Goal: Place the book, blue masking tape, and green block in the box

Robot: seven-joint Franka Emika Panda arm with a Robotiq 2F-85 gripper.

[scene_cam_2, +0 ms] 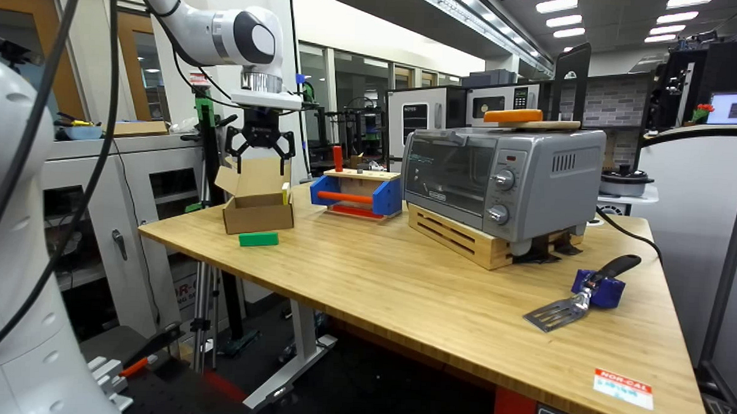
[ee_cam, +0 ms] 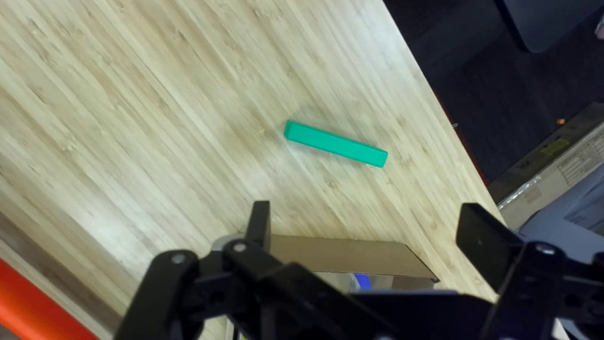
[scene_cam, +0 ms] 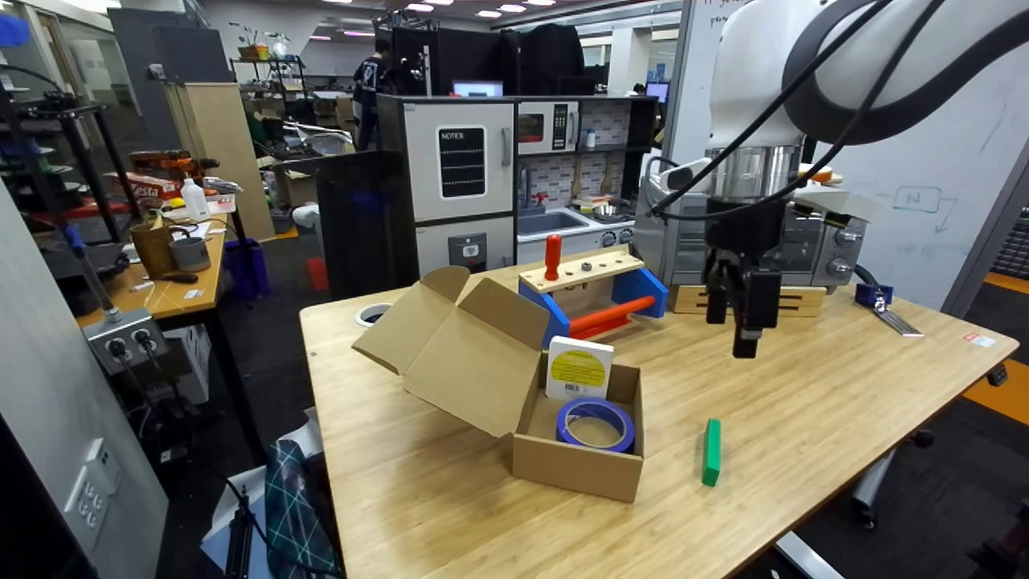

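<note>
The cardboard box (scene_cam: 575,470) stands open on the table with its flaps folded back; it also shows in an exterior view (scene_cam_2: 259,218) and the wrist view (ee_cam: 339,255). The book (scene_cam: 579,370) stands upright inside, and its edge shows in an exterior view (scene_cam_2: 286,193). The blue masking tape (scene_cam: 626,430) leans inside the box; a sliver shows in the wrist view (ee_cam: 363,282). The green block (scene_cam: 711,453) lies on the table beside the box, also in an exterior view (scene_cam_2: 259,239) and the wrist view (ee_cam: 336,143). My gripper (scene_cam: 731,338) (scene_cam_2: 261,166) (ee_cam: 365,215) is open, empty, high above the table.
A red-and-blue toy tray (scene_cam: 643,293) stands behind the box. A grey toaster oven (scene_cam_2: 449,170) sits on a wooden stand farther along the table. A metal spatula (scene_cam_2: 558,313) lies on a blue holder. The table edge passes close to the green block.
</note>
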